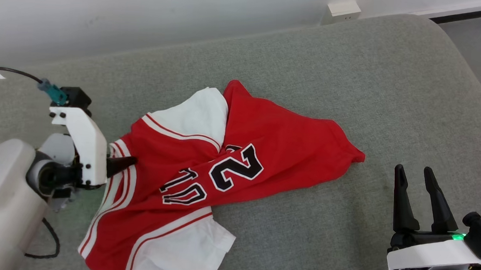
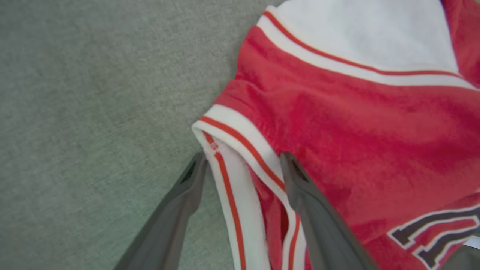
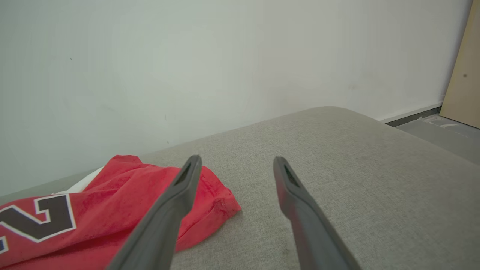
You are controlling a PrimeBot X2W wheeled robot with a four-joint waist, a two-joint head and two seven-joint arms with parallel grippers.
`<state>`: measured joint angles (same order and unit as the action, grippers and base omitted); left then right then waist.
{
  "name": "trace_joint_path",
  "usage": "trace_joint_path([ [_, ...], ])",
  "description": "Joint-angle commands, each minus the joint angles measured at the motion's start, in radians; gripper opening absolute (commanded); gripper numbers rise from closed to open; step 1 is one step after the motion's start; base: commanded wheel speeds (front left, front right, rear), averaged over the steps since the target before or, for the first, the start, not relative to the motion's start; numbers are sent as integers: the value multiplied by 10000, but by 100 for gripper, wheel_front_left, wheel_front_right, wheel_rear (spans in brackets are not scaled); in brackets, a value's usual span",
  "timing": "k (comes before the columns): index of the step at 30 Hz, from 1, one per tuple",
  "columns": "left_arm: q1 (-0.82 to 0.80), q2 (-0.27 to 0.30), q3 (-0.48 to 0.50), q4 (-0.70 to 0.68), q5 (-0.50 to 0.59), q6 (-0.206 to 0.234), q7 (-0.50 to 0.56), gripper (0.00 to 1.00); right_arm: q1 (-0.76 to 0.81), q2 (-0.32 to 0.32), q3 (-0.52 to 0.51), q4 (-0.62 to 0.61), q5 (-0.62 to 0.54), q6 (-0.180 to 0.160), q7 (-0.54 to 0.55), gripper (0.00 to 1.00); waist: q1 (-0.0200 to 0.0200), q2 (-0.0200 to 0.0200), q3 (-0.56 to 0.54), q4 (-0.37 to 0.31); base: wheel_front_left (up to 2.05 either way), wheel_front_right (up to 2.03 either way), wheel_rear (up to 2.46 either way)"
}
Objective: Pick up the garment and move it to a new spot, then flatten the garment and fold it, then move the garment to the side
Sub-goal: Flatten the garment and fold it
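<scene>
The garment (image 1: 239, 151) is a red jersey with white sleeves, striped trim and black numbers, lying crumpled on the grey cushion. My left gripper (image 1: 124, 164) is at the jersey's left edge. In the left wrist view its open fingers straddle the striped white collar trim (image 2: 240, 150) of the garment (image 2: 356, 131); the left gripper (image 2: 243, 159) has not closed on the cloth. My right gripper (image 1: 414, 172) stands open over bare cushion, to the right of the jersey's red corner (image 3: 221, 202). Nothing lies between the fingers of the right gripper (image 3: 236, 163).
The grey cushion (image 1: 394, 86) runs back to a white wall (image 1: 147, 12) with a white socket box (image 1: 342, 9). Its rounded right edge drops to grey floor (image 3: 438, 135). A black cable (image 1: 14, 72) trails from my left wrist.
</scene>
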<state>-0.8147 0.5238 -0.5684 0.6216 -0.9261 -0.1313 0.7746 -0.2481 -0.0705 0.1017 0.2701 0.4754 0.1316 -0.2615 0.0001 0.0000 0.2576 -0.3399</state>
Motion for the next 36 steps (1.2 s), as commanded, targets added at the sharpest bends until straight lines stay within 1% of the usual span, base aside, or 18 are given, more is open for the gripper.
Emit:
trace_joint_path([
  [1, -69, -10, -62, -15, -212, 13, 86, 100, -116, -13, -39, -31, 8, -19, -39, 100, -1, 0, 35, -47, 0, 0, 0],
  [4, -146, 61, -204, -92, -374, 12, 86, 100, -41, 23, -100, -72, -45, -19, -36, 100, -1, 0, 53, -46, 0, 0, 0],
  [5, -153, 69, -278, -84, -425, 12, 118, 92, -33, 36, -104, -62, -68, -19, -37, 100, -1, 0, 56, -38, 0, 0, 0],
  [6, -139, 69, -370, -73, -497, 12, 180, 62, -43, 51, -94, -39, -84, -19, -36, 100, -1, 0, 57, -27, 0, 0, 0],
  [7, -129, 71, -446, -87, -539, 12, 201, 46, -66, 64, -87, -26, -93, -19, -37, 100, -1, 0, 59, -11, 0, 0, 0],
  [8, -143, 94, -504, -104, -580, 12, 166, 9, -94, 77, -78, -16, -90, -19, -37, 100, -1, 0, 59, 5, 0, 0, 0],
  [9, -173, 132, -557, -122, -575, 12, 64, 0, -124, 89, -70, -19, -92, -19, -37, 100, -1, 0, 62, 21, 0, 0, 0],
  [16, -652, 345, -665, -121, -572, 12, -512, 0, -122, 118, -131, -76, -143, -19, -39, 100, -1, 0, 39, 162, 0, 0, 0],
  [22, -1585, 528, -797, 187, -28, 12, -1248, 0, -184, 126, -1, -171, -182, -19, -38, 100, -1, 0, 298, 263, 0, 0, 0],
  [31, -2974, 483, -1021, 1523, 925, 13, -2946, 0, -480, 158, 335, -230, -47, -21, -38, 100, -1, 0, 892, -36, 0, 0, 0],
  [35, -3204, 267, -1175, 2219, 950, 13, -3332, 0, -573, 170, 406, -196, -52, -19, -38, 100, -1, 0, 969, -160, 0, 0, 0],
  [36, -3222, 197, -1204, 2377, 889, 13, -3358, 29, -575, 173, 421, -174, -61, -19, -38, 100, -1, 0, 966, -176, 0, 0, 0],
])
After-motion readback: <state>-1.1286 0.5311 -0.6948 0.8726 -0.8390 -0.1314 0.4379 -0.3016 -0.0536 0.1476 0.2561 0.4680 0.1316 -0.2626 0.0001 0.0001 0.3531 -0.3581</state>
